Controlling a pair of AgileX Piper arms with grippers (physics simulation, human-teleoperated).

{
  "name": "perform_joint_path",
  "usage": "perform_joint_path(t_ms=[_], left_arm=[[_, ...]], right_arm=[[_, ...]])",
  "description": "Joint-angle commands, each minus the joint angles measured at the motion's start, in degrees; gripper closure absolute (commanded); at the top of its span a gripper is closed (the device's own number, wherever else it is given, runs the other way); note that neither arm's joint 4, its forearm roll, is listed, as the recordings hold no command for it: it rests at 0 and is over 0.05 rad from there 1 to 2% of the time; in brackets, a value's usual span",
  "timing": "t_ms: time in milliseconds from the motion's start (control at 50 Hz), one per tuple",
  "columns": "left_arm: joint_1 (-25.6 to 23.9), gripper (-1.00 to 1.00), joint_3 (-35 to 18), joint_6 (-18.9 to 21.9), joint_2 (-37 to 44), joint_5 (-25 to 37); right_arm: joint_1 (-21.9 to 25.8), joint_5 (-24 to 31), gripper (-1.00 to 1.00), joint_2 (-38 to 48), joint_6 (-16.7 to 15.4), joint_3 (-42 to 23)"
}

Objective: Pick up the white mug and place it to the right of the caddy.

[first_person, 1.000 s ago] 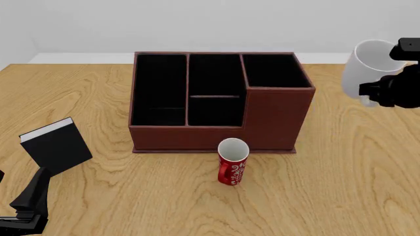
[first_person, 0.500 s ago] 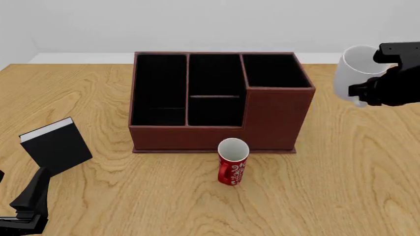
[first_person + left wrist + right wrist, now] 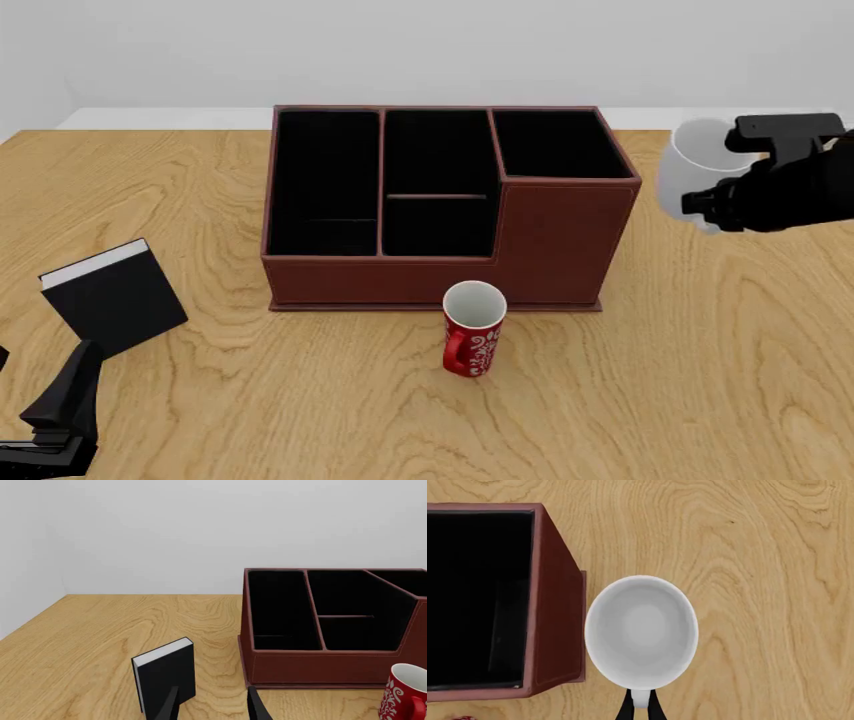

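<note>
Right of the caddy (image 3: 447,205): we carry the white mug (image 3: 689,172) above the table (image 3: 747,350).
Right gripper (image 3: 639,706): jaws clamped on the mug's rim.
Mug: upright, near the caddy's wall.
Left gripper (image 3: 212,707): jaws apart, empty.

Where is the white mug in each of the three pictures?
Front view: the white mug is at the right edge, held by the right pincer, right of the caddy.
Right wrist view: mug in the middle, seen from above, beside the caddy.
Left wrist view: not in it.
Shared landmark: the caddy.
</note>
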Motion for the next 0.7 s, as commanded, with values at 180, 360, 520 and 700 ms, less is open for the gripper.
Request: perform_joint_path(t_ms=[180, 360, 520, 700], left_arm=[[0.00, -1.00, 0.00, 0.00, 0.00, 0.00], [0.00, -1.00, 0.00, 0.00, 0.00, 0.00], [0.00, -1.00, 0.00, 0.00, 0.00, 0.00], [0.00, -1.00, 0.00, 0.00, 0.00, 0.00]], right_arm=[[0.63, -4.04, 1.00, 2.06, 1.03, 2.64], [0.83, -5.08, 1.00, 2.31, 1.26, 3.52], [1.03, -7.08, 1.00, 3.47, 1.48, 5.29], [1.47, -8.07, 1.00, 3.26, 1.93, 6.60]])
